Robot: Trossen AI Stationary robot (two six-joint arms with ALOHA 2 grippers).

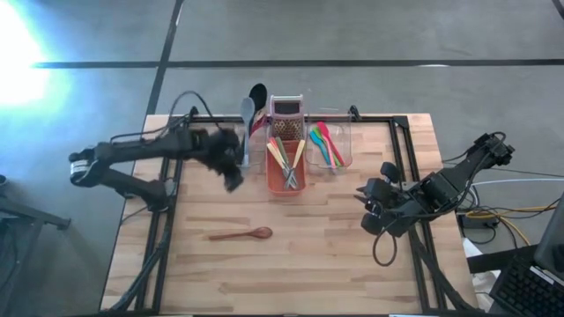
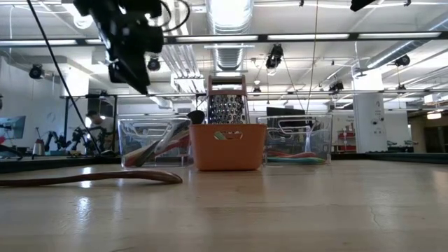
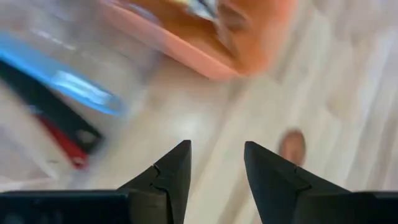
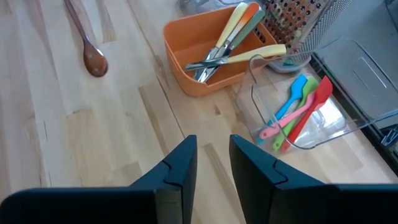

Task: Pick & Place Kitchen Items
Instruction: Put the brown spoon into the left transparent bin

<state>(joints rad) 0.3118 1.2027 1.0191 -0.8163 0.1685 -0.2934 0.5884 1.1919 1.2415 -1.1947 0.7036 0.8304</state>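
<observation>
Nearest on the table [image 1: 352, 264]: a wooden spoon [image 1: 241, 234], lying flat and alone on the bare planks, bowl toward the right, well apart from the tubs. Judged light, stiff and dry, with a slim rounded handle that sits low against the wood; likely to roll or skid under a shallow pinch, so best taken across mid-handle with the tips pressed right down to the planks.

Further back, at the middle: an orange tub [image 1: 286, 167] holding knives with yellow, orange and green handles, crossed over one another. Smooth plastic handles, probably slippery; blades buried at the tub's bottom, so handle ends only.

Behind it, a metal box grater [image 1: 285, 109], standing upright.

To the right of the orange tub: a clear tub [image 1: 330, 145] with red, pink, blue and green silicone spatulas [image 4: 298, 112], fanned and overlapping. Soft, bendy heads, grippier than the knives; firmer hold on the handles.

To the left: a grey ladle [image 1: 246, 114] and a black ladle [image 1: 257, 95], bowls at the far edge.

Left claw [image 3: 214, 165] raised above the table beside the left-hand tub, fingers parted, gripping nothing. Right claw [image 4: 212, 158] waiting raised at the right side, narrowly parted, empty.
</observation>
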